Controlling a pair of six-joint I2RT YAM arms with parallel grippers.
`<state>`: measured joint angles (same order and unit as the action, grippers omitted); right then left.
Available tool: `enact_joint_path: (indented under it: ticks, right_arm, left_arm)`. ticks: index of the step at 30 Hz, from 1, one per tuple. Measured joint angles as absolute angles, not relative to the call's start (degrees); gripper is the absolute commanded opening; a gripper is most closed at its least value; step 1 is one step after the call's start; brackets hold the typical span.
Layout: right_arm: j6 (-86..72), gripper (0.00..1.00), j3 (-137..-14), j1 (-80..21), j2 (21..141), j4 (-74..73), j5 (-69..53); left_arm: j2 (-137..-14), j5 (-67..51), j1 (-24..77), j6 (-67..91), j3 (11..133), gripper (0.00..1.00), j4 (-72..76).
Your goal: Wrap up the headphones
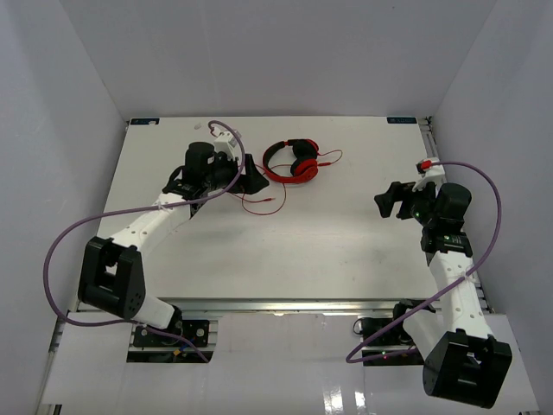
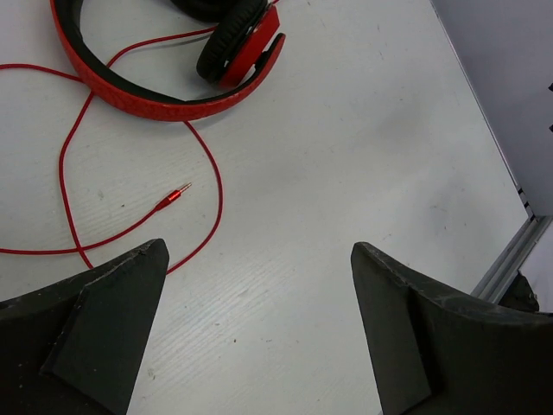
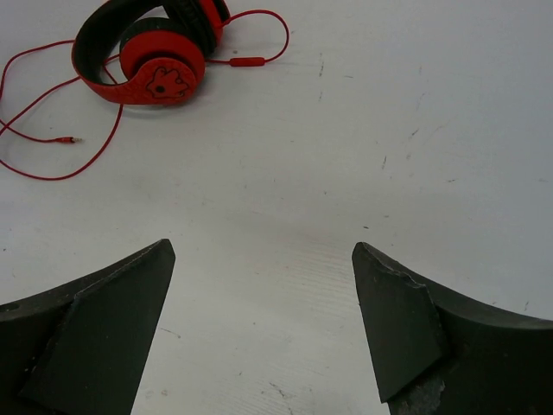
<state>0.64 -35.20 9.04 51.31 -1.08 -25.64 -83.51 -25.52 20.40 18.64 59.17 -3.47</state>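
Observation:
The red headphones (image 1: 291,162) lie flat at the back middle of the table, ear cups folded together. Their thin red cord (image 1: 259,204) loops loose to the near left, and its plug (image 2: 174,196) rests on the table. My left gripper (image 1: 252,177) is open and empty just left of the headband (image 2: 147,102), above the cord loops. My right gripper (image 1: 389,201) is open and empty far to the right, facing the headphones (image 3: 155,54) from a distance. The cord's inline remote (image 3: 249,61) lies right of the ear cups.
White walls enclose the table (image 1: 328,233) on the left, back and right. A metal rail (image 2: 514,255) runs along the table edge. Purple robot cables (image 1: 60,242) arc beside both arms.

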Motion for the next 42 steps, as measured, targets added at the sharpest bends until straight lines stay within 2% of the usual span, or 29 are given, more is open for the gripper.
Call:
enact_joint_path:
  ticks: [2, 6, 10, 16, 22, 25, 30, 33, 38, 41, 42]
  right_arm:
    - [2.25, 0.90, -35.32, 9.04, 51.37, -1.16, -27.43]
    - [12.19, 0.90, -36.96, 9.30, 52.91, -3.59, -39.62]
    - [17.26, 0.90, -36.95, 9.26, 56.02, -4.14, -48.96]
    - [20.35, 0.90, -36.47, 9.28, 57.10, -4.68, -53.22]
    - [21.15, 0.90, -36.45, 9.30, 57.08, -4.68, -54.96]
    - [21.33, 0.90, -36.45, 9.30, 57.06, -4.69, -55.41]
    - [21.47, 0.90, -36.45, 9.30, 57.06, -4.71, -55.58]
    - [21.49, 0.90, -36.47, 9.30, 57.06, -4.71, -55.66]
    - [21.47, 0.90, -36.46, 9.30, 57.08, -4.71, -55.64]
    - [21.45, 0.90, -36.45, 9.30, 57.08, -4.71, -55.63]
    - [21.45, 0.90, -36.45, 9.30, 57.08, -4.71, -55.62]
  left_arm:
    - [-85.02, -26.33, 20.39, 18.75, 60.23, 0.98, -3.39]
    - [-91.77, -26.09, 20.40, 19.63, 66.73, 0.98, -5.38]
    - [-104.20, -22.58, 20.38, 21.38, 80.07, 0.98, -12.27]
    - [-121.98, -15.01, 20.38, 24.38, 99.74, 0.96, -23.07]
    - [-134.20, -8.42, 20.74, 25.98, 114.74, 0.90, -29.97]
    - [-139.71, -5.29, 21.36, 25.90, 121.74, 0.83, -31.76]
    - [-142.09, -2.37, 22.49, 24.89, 124.83, 0.67, -34.45]
    - [-142.35, -1.29, 23.36, 23.82, 125.00, 0.51, -35.32]
    - [-142.86, 1.62, 24.81, 21.63, 125.50, 0.42, -36.11]
    - [-142.96, 2.99, 25.31, 20.73, 125.61, 0.29, -36.48]
    - [-142.96, 3.24, 25.37, 20.53, 125.62, 0.20, -36.69]
